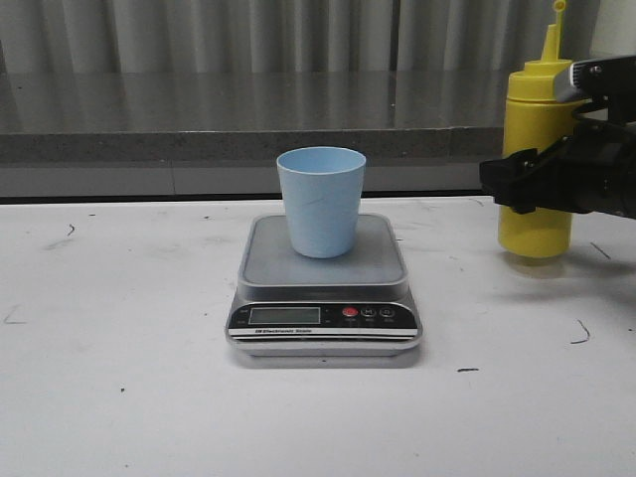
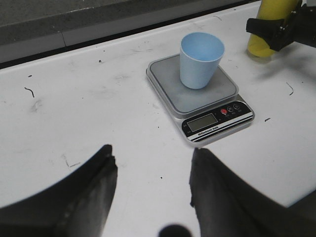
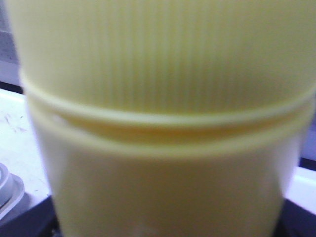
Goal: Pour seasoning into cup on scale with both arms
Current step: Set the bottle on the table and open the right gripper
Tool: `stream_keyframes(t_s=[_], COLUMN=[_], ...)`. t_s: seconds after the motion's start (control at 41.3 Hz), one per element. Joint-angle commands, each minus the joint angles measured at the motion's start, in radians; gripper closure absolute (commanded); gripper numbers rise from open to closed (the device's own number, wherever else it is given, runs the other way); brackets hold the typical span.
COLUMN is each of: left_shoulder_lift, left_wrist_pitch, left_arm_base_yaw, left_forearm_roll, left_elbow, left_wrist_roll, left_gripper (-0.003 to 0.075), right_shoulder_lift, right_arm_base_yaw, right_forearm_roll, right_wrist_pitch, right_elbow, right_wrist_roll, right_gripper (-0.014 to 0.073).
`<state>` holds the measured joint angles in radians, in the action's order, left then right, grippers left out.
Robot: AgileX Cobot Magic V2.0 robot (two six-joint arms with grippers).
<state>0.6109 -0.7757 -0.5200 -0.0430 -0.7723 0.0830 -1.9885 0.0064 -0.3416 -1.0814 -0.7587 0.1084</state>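
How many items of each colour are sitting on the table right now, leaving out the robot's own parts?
Yellow: 1, the seasoning bottle
Pale blue: 1, the cup
Steel and black: 1, the scale, with the cup standing on it
Total: 3

Close view of the yellow squeeze bottle [image 3: 168, 118], blurred and filling nearly the whole frame. Fine vertical ribbing marks the cap skirt above a raised collar ring; the smooth body lies below. White table [image 3: 17, 128] and a sliver of the scale's edge [image 3: 7, 190] show beside it.
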Motion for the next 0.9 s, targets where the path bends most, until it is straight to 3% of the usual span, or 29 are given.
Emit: stream_keyframes(t_s=[0.0, 0.194, 0.46, 0.678, 0.872], left_shoulder_lift=[0.001, 0.001, 0.001, 0.001, 0.001], left_wrist_pitch=[0.066, 0.066, 0.066, 0.066, 0.066], left_arm_base_yaw=[0.000, 0.000, 0.000, 0.000, 0.000], left_forearm_roll=[0.005, 0.005, 0.005, 0.005, 0.005], left_elbow=[-0.026, -0.026, -0.026, -0.026, -0.026], left_wrist_roll=[0.012, 0.012, 0.012, 0.012, 0.012], left_gripper=[0.0374, 0.0374, 0.0374, 0.0374, 0.0374], right_shoulder_lift=[0.053, 0.053, 0.053, 0.053, 0.053], right_arm_base_yaw=[-0.005, -0.004, -0.004, -0.003, -0.003], right_forearm_roll=[0.017, 0.017, 0.017, 0.017, 0.017], right_wrist_pitch=[-0.127, -0.116, 0.003, 0.012, 0.012], right_elbow=[-0.027, -0.027, -0.027, -0.027, -0.022], right_wrist_roll=[-0.014, -0.014, -0.014, -0.013, -0.013], right_gripper=[0.0106, 0.0084, 0.0078, -0.0067, -0.0061])
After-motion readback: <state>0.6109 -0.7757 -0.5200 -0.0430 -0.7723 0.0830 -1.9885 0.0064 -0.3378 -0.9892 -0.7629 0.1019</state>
